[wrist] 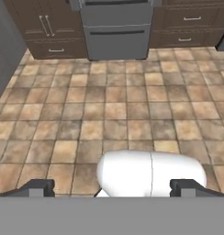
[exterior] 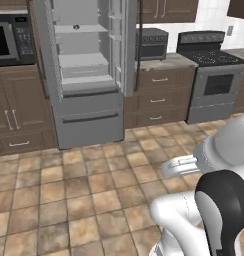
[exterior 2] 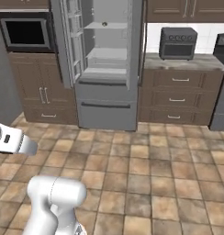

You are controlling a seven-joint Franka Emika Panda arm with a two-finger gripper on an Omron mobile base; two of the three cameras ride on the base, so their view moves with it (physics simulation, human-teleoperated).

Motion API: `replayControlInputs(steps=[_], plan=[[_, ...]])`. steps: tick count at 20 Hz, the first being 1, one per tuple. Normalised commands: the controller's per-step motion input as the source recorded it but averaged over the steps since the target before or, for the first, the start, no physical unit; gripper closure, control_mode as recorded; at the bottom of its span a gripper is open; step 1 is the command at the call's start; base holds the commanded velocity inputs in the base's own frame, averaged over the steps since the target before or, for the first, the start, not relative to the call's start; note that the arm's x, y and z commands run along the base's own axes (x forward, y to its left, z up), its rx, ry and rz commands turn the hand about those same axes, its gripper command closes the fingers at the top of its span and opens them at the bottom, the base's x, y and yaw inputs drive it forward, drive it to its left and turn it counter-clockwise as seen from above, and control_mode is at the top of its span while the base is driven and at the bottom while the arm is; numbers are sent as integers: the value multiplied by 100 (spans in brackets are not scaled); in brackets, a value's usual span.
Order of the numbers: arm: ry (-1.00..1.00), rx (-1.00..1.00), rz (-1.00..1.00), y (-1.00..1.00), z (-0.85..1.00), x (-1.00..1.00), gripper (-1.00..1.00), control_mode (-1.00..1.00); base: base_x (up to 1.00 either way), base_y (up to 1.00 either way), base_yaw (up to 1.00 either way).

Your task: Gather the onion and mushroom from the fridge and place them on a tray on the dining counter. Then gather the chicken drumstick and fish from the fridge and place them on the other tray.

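Grey steel fridge stands open across the tiled floor, its visible shelves nearly bare; one small piece of food is visible. Gripper carries nothing, jaws spread wide. Judged step: approaching the fridge; next, drive closer and reach in.

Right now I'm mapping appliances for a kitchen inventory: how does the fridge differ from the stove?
The fridge is tall, light grey, its upper doors open on nearly bare shelves; the stove is low and darker, with its oven door shut. The fridge has bottom drawers; the stove has black burners on top. Both stand against the back wall.
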Motion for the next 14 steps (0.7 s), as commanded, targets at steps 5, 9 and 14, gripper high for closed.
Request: replayControlInputs(steps=[5,9,14], plan=[[0,0,0,0,0,0,-100,100,100,1,2],[0,0,0,0,0,0,-100,100,100,8,1],[0,0,0,0,0,0,-100,100,100,9,1]])
